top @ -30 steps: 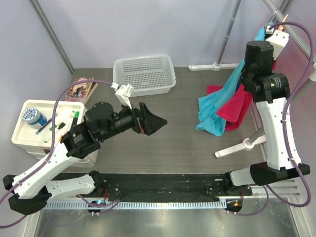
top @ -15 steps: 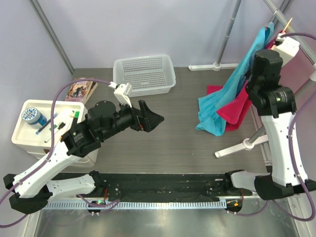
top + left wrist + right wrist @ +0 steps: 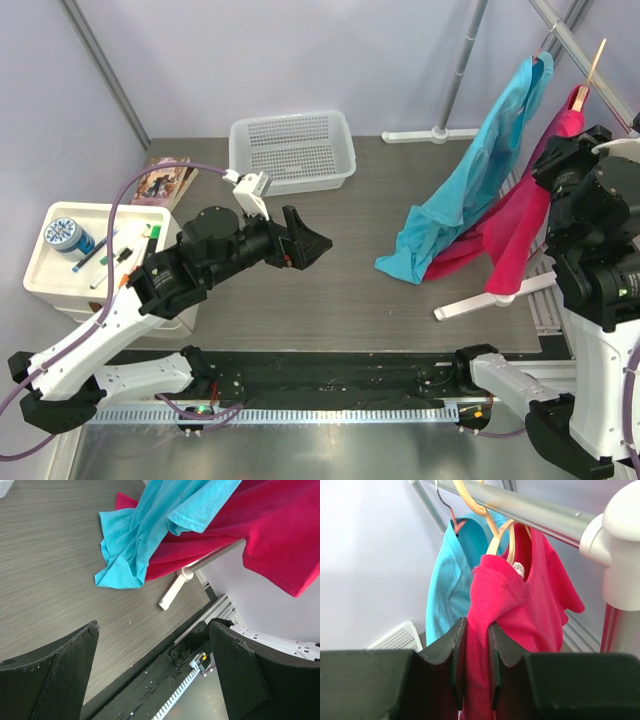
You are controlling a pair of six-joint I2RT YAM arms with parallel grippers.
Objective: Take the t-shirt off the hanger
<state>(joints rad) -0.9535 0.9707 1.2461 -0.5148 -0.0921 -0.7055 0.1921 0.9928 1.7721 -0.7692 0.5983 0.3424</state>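
Observation:
A red t-shirt (image 3: pixel 520 605) hangs on a wooden hanger (image 3: pixel 497 537) hooked over the metal rail (image 3: pixel 530 510). My right gripper (image 3: pixel 476 630) is shut on a fold of the red fabric just below the collar. A blue t-shirt (image 3: pixel 447 580) hangs beside it on another hanger. From above, the red t-shirt (image 3: pixel 520 235) and the blue t-shirt (image 3: pixel 470 190) drape down from the rail to the table. My left gripper (image 3: pixel 315 243) hovers over the table's middle, open and holding nothing, well to the left of the shirts. In its own view the left gripper (image 3: pixel 154 627) faces both shirts.
A white perforated basket (image 3: pixel 292 150) stands at the back centre. A white tray (image 3: pixel 75 262) with a round blue jar and small items sits at the left, with a book (image 3: pixel 165 182) behind it. The rack's white foot (image 3: pixel 490 297) lies across the table at the right.
My right arm has risen and swung right with the red t-shirt. The right jaws closed further. The left gripper has barely moved.

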